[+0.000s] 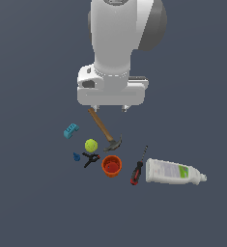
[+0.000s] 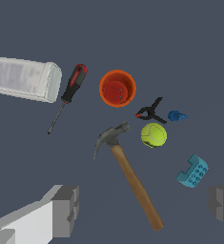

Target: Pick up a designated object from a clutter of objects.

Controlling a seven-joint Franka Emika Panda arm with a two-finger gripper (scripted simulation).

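The arm hangs over the dark surface (image 1: 33,202) with its pincer (image 2: 144,209) spread wide apart and holding nothing. The ball (image 1: 91,145) sits on the surface below it, in the middle of the pile. The hammer (image 1: 105,130) head lies just beside the ball, on the exterior view's right. The black clamp (image 1: 90,158) lies close by the ball, next to the cup (image 1: 111,166). The blue brick (image 1: 71,130) lies to the exterior view's left. The screwdriver (image 1: 137,169) and bottle (image 1: 174,172) lie off to the exterior view's right.

Dark grey floor (image 1: 33,202) w/ tennis ball (image 1: 91,144), hammer (image 1: 104,130), orange cup (image 1: 111,166), screwdriver (image 1: 138,167), bottle (image 1: 174,172), blue brick (image 1: 71,130), clamp (image 1: 90,158).
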